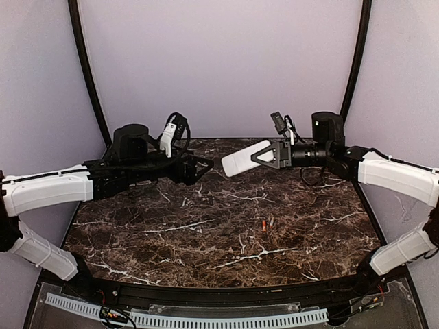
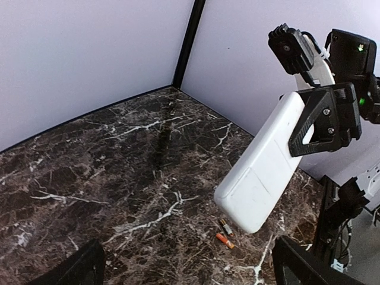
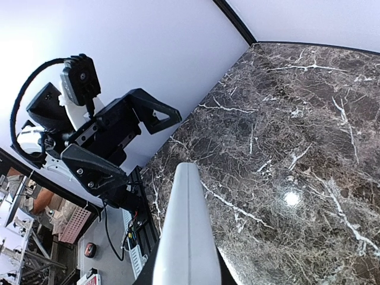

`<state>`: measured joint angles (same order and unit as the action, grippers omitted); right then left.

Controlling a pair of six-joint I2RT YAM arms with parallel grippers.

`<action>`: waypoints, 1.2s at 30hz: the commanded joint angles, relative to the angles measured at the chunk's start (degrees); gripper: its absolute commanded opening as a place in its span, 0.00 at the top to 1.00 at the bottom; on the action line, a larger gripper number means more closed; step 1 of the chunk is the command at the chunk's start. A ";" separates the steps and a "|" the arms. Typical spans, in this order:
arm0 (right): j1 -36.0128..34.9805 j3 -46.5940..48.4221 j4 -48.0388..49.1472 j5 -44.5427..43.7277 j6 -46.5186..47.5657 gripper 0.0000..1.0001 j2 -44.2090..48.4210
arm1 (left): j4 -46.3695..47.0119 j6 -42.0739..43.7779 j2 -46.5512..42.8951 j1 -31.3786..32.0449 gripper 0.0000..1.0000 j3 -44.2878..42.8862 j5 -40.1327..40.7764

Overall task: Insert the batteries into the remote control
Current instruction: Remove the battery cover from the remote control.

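My right gripper (image 1: 266, 156) is shut on the white remote control (image 1: 243, 160) and holds it in the air above the far middle of the table. Its plain back faces the left wrist view (image 2: 261, 172), and it shows edge-on in the right wrist view (image 3: 187, 231). My left gripper (image 1: 207, 163) is open and empty, just left of the remote's free end. Its spread fingers (image 2: 83, 267) frame the left wrist view. Two batteries lie on the table below: an orange-red one (image 2: 224, 239) and a darker one (image 2: 225, 227) beside it. They also show in the top view (image 1: 265, 224).
The dark marble table (image 1: 171, 226) has a black rail along its near edge (image 1: 219, 295). Lilac walls and black curved poles (image 1: 86, 68) close in the back and sides. Cables hang off both wrists.
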<state>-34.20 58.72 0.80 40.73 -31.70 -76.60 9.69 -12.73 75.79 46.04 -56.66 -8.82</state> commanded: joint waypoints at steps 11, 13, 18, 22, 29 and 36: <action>-0.51 -10.20 26.35 0.94 -11.34 1.00 -0.25 | 16.52 -22.69 9.13 1.09 0.21 2.29 -9.38; -1.05 -10.08 26.16 0.68 -11.24 1.00 -0.61 | 15.87 -22.98 9.93 1.22 0.24 1.59 -8.98; -1.74 -9.50 24.79 -0.35 -10.32 1.00 -1.30 | 16.21 -23.78 11.42 1.43 0.31 0.09 -8.87; -2.18 -9.32 24.75 -0.41 -9.95 1.00 -2.08 | 16.42 -24.14 12.69 1.82 0.36 -0.94 -8.67; -2.61 -8.80 24.52 0.17 -9.41 1.00 -2.46 | 16.98 -25.88 13.66 1.81 0.45 -1.19 -7.13; -2.46 -8.62 25.20 1.31 -9.47 1.00 -1.93 | 16.04 -25.98 13.26 1.53 0.68 -0.39 -5.40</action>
<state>-35.94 49.34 22.68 39.59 -41.06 -79.29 26.76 -39.00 89.36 47.83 -56.66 -16.75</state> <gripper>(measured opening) 0.148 0.349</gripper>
